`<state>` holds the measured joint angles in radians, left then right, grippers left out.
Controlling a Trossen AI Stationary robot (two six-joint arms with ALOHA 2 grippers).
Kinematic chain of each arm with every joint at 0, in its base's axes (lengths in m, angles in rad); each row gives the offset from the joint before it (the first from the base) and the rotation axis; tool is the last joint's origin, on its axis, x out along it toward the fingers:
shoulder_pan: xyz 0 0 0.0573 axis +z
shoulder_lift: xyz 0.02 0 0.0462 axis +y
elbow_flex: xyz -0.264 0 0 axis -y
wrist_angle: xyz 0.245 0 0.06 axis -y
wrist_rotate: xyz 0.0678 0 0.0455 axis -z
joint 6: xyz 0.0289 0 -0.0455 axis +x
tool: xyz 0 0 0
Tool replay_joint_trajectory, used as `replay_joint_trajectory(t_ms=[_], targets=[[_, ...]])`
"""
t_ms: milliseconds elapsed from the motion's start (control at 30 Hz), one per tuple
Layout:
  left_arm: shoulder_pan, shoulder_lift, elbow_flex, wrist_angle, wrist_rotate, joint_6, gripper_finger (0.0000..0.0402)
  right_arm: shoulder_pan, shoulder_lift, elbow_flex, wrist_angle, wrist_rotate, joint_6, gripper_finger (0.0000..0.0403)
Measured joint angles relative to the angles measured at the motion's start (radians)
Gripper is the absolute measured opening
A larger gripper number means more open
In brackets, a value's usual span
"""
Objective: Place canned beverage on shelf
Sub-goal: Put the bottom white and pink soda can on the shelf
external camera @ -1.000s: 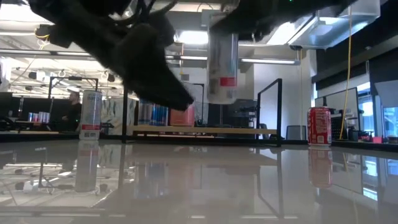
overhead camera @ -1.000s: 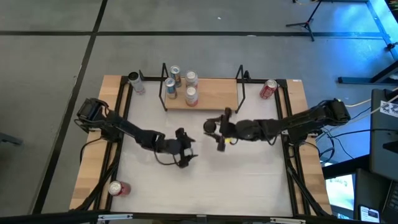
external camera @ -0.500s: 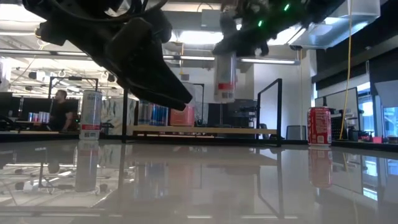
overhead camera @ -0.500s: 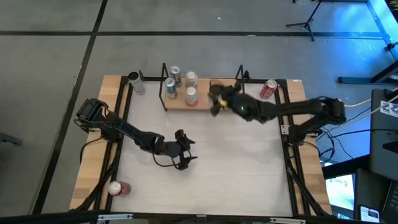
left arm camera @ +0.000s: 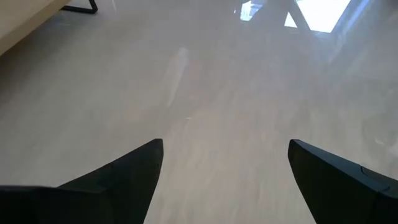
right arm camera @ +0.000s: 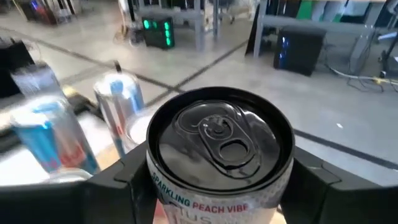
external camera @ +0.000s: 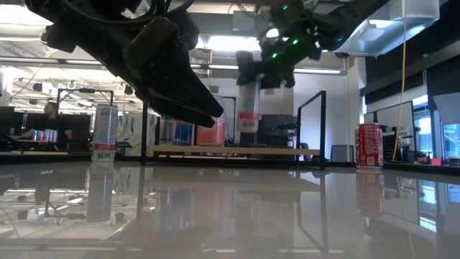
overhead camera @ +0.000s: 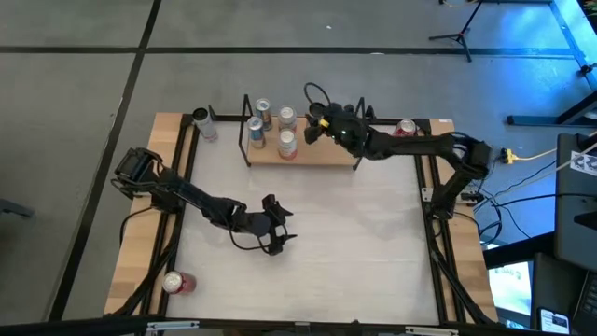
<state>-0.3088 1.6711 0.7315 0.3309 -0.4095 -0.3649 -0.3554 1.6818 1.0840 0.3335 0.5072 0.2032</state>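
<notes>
My right gripper (overhead camera: 322,124) is shut on a silver can with a pink label (external camera: 249,108), held over the shelf (overhead camera: 322,152), a light-wood board in a black frame. The can's top (right arm camera: 221,137) fills the right wrist view. Several cans (overhead camera: 286,143) stand upright on the board's left half. My left gripper (overhead camera: 273,233) is open and empty, low over the middle of the table; only bare tabletop lies between its fingers (left arm camera: 124,180). My right gripper pinches the can's side wall just under the top rim (right arm camera: 149,180) between its two fingers (right arm camera: 311,180). The fingers come slanting down from the table's right. The can hangs upright below them, its bottom (external camera: 249,130) clear of the shelf board.
A silver can (overhead camera: 201,122) stands on the table left of the shelf, and a red can (overhead camera: 403,133) to its right. Another red can (overhead camera: 174,282) stands near the front left corner. The shelf's black end loops (overhead camera: 360,117) stand up beside my right gripper.
My right gripper has carried the can from the middle of the table toward the far edge and now holds it over the shelf's right half. The can has stayed upright and clear.
</notes>
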Motion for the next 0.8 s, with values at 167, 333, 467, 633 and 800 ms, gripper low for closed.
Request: replay_joint_trajectory(t_ms=[167, 333, 467, 633, 800], targets=[[0.000, 0.000, 0.000, 0.003, -0.004, 0.000, 0.0335, -0.021, 0.091, 0.078, -0.026, -0.029, 0.028, 0.0238], [0.000, 0.000, 0.000, 0.002, -0.008, -0.003, 0.0335, -0.021, 0.162, 0.145, -0.067, -0.029, 0.029, 0.0239], [-0.003, 0.000, 0.000, 0.001, -0.008, -0.020, 0.0335, -0.020, 0.181, 0.162, -0.087, -0.025, 0.031, 0.0245], [-0.011, 0.000, 0.000, 0.000, -0.023, -0.022, 0.0335, -0.020, 0.181, 0.161, -0.102, -0.020, 0.029, 0.0243], [-0.013, 0.000, 0.000, 0.001, -0.027, -0.022, 0.0335, -0.020, 0.181, 0.161, -0.098, -0.019, 0.029, 0.0247]])
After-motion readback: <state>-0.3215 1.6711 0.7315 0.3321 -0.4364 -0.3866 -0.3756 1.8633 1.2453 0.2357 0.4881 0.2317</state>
